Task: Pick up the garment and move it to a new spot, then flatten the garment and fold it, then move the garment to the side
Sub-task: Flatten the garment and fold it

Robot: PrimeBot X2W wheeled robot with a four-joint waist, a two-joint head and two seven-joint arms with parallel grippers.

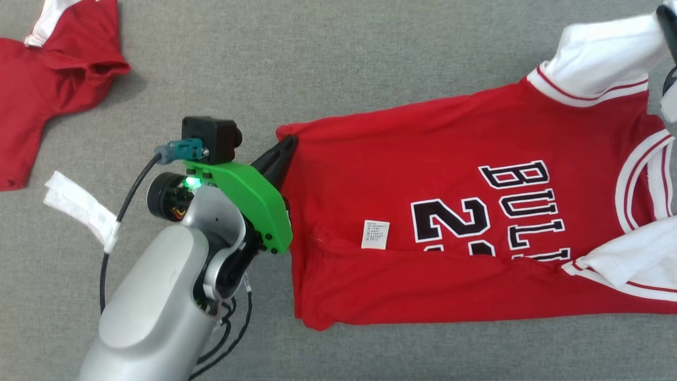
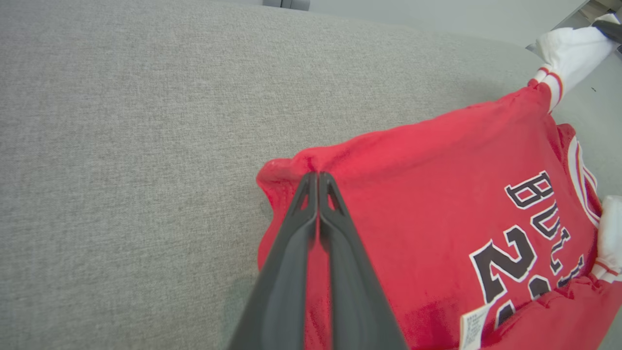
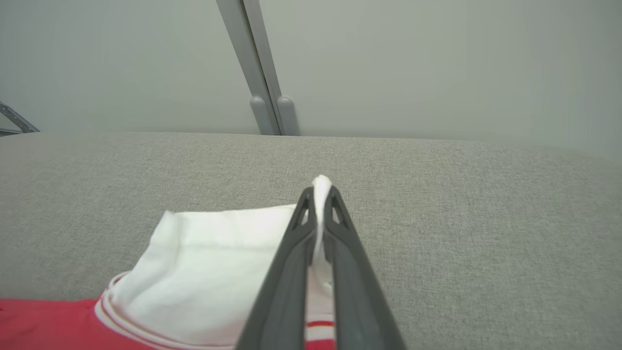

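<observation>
A red jersey with white sleeves and black lettering lies stretched across the grey surface, its hem to the left and its collar to the right. My left gripper is shut on the jersey's upper hem corner; its fingers press together over the red cloth. My right gripper is shut on the edge of the white sleeve, which is pulled up at the head view's top right. A white care label lies on the red cloth.
A second red garment with white trim lies at the far left. A white tag is attached to my left arm's cable. Beyond the grey surface stands a pale wall with a grey post.
</observation>
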